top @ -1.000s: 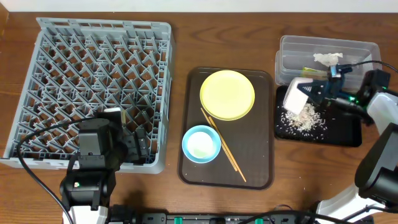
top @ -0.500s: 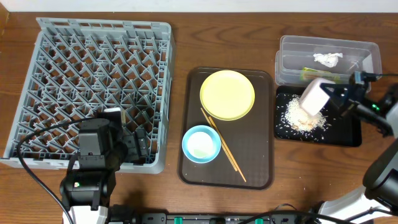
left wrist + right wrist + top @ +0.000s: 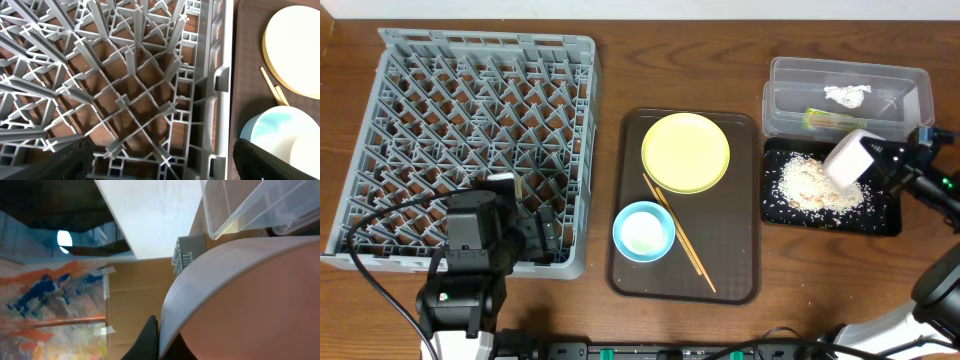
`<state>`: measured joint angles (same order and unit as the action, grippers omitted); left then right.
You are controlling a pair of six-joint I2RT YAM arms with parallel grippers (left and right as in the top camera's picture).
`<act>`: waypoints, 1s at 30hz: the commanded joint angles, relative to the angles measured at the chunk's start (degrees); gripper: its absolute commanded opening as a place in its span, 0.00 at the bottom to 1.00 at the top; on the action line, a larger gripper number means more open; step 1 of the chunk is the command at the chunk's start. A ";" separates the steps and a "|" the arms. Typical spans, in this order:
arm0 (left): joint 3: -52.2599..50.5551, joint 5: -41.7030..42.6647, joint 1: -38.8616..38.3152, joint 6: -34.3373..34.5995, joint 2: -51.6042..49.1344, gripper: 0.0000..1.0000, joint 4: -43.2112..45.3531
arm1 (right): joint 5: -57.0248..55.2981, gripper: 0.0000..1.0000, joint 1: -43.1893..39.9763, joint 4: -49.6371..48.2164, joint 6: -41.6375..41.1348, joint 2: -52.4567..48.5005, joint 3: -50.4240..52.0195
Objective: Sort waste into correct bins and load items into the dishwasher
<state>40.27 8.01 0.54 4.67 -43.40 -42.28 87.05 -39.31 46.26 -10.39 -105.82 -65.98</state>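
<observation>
1. Rack (image 3: 480, 100) takes the 9 o'clock side of the desk (image 3: 720, 40).
2. Left gripper (image 3: 161, 159) hovers over the rack's 5 o'clock corner. Its fingers (image 3: 70, 157) are spread wide apart, just above the grid, gripping nothing.
3. Brown tray (image 3: 740, 280) sits mid-desk, just beside the rack at its 3 o'clock.
4. Plate (image 3: 685, 152) lies flat on the 12 o'clock half of the brown tray.
5. Blue bowl (image 3: 643, 231) stands upright at 7 o'clock on the same tray, near the plate.
6. Chopsticks (image 3: 678, 232) lie diagonally on the brown tray. They run from the plate's 7 o'clock edge toward the tray's 5 o'clock corner, passing just beside the blue bowl at its 3 o'clock.
7. Tub (image 3: 840, 68) is at 2 o'clock on the desk. The tissue (image 3: 846, 95) sits inside toward 12 o'clock, and the wrapper (image 3: 825, 119) lies inside along the 6 o'clock wall.
8. Black tray (image 3: 885, 218) is just beside the tub at its 6 o'clock. Rice (image 3: 810, 188) is scattered over its middle and 9 o'clock part.
9. Right gripper (image 3: 876, 160) is clamped on the white bowl (image 3: 848, 160). The bowl is tilted in the air over the black tray's 12 o'clock edge, above the rice.
10. In the right wrist view the white bowl fills the lower right of the frame, with two dark fingers (image 3: 150, 337) at its rim and the tub's corner at 1 o'clock.
</observation>
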 commanded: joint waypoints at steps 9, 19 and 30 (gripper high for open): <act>1.31 0.11 -0.17 -0.09 -0.02 0.91 -0.33 | -21.44 0.01 8.00 7.10 5.31 -0.09 -0.24; 1.31 0.11 -0.17 -0.09 -0.02 0.91 -0.35 | -29.77 0.01 20.15 9.81 11.78 7.89 -6.54; 1.31 0.11 -0.17 -0.09 -0.02 0.91 -0.37 | -63.10 0.01 48.98 -2.58 11.76 10.60 -7.72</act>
<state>40.27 8.03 0.54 4.67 -43.40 -42.44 35.83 2.28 46.06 0.38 -94.50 -73.54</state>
